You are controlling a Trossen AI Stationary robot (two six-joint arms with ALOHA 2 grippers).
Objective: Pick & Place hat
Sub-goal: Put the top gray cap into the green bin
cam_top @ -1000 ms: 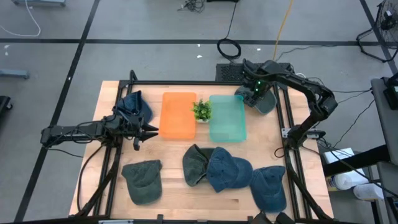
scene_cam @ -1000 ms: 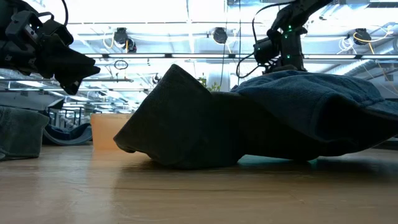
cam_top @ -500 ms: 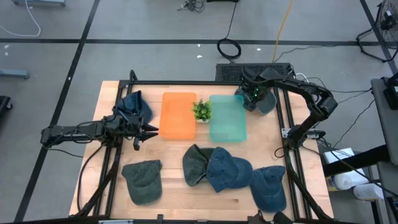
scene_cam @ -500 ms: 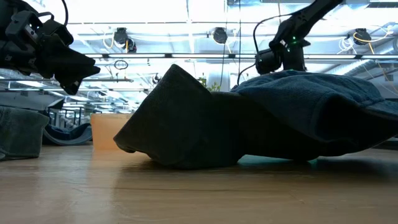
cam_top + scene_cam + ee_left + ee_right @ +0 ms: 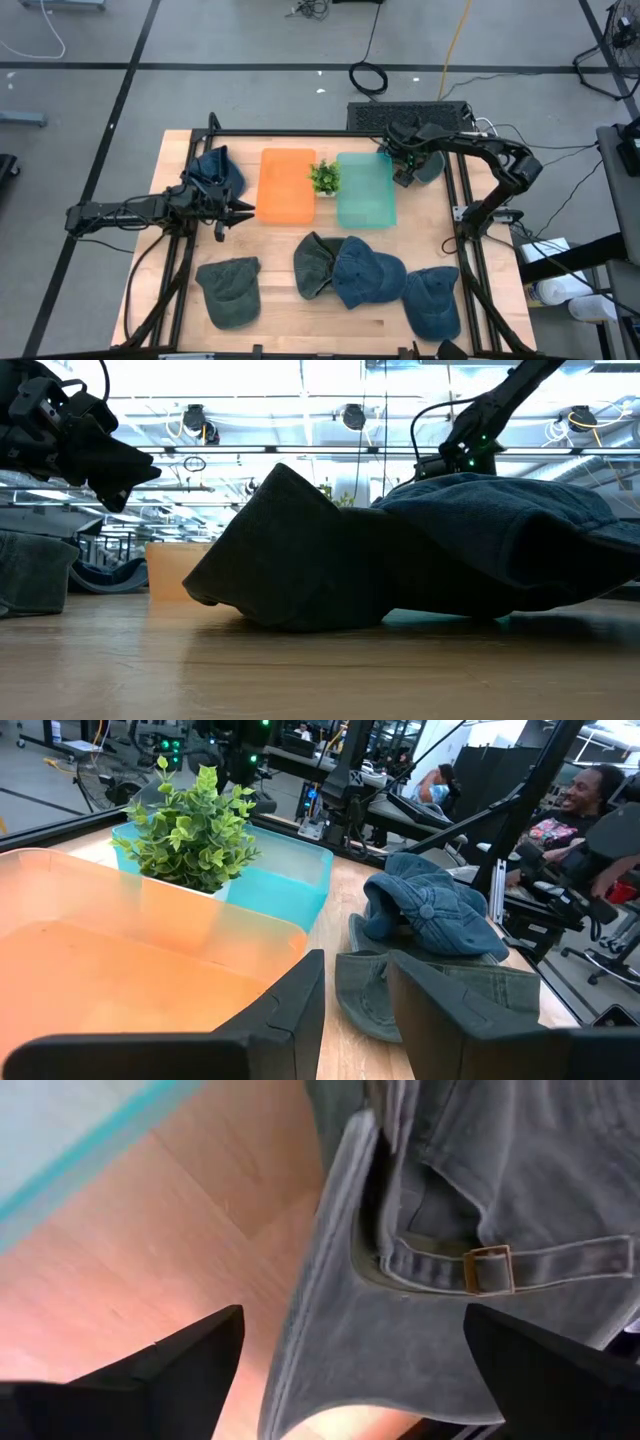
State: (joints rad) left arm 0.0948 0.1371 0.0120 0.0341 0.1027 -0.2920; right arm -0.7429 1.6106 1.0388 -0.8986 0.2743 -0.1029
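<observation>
The surface [image 5: 290, 300] is pale wood grain, framed by black rails. At upper centre sit an orange bin [image 5: 286, 185] and a translucent teal bin [image 5: 365, 190], with a green leafy plant [image 5: 323, 177] between them. The hats are denim: a blue one [image 5: 366, 273] at lower centre, grey-green ones at lower left [image 5: 231, 290] and upper right [image 5: 430, 165], the latter with a brass buckle [image 5: 489, 1269].

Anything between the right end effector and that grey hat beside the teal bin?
Nothing visible. The right end effector is open right above the grey hat, one finger on each side of its rim by the strap buckle. The teal bin sits right next to the hat, with only bare wood between.
</observation>
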